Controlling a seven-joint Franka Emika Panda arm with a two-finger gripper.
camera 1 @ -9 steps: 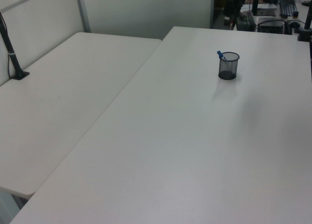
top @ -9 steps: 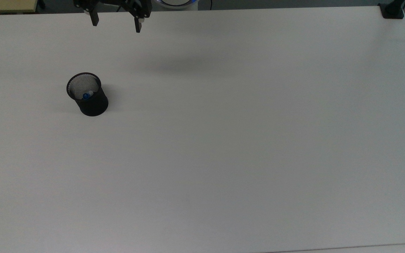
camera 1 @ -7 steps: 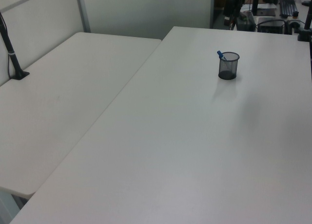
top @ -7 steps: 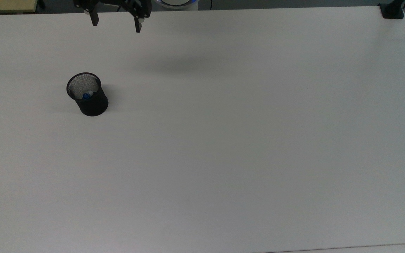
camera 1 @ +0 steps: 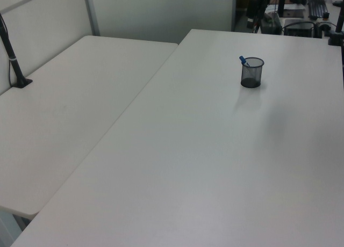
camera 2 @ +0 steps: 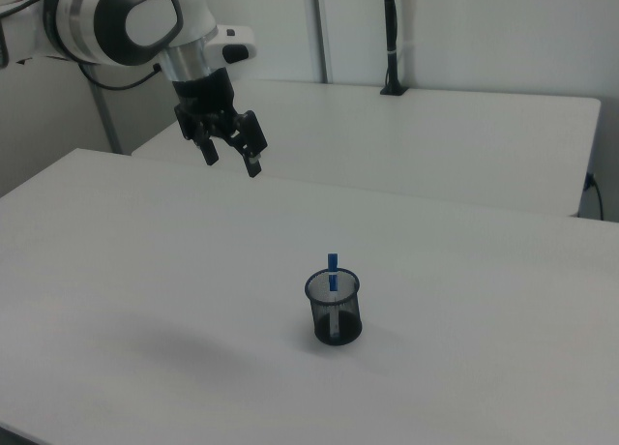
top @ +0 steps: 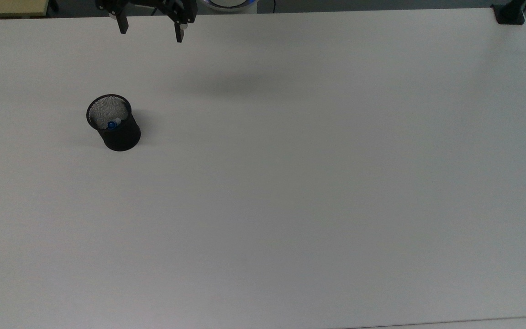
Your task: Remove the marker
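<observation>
Nothing done yet: slim white marker with blue cap stands inside black mesh cup on white table. Black two-finger gripper, spread wide and empty, hangs at the cup's 1 o'clock in the top view; approach, grasp, lift-out remain

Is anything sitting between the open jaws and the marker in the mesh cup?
Nothing visible does. The gripper hangs open above bare table, apart from the black mesh cup. The marker stands in the cup with its blue cap above the rim, free to grasp from above.
</observation>
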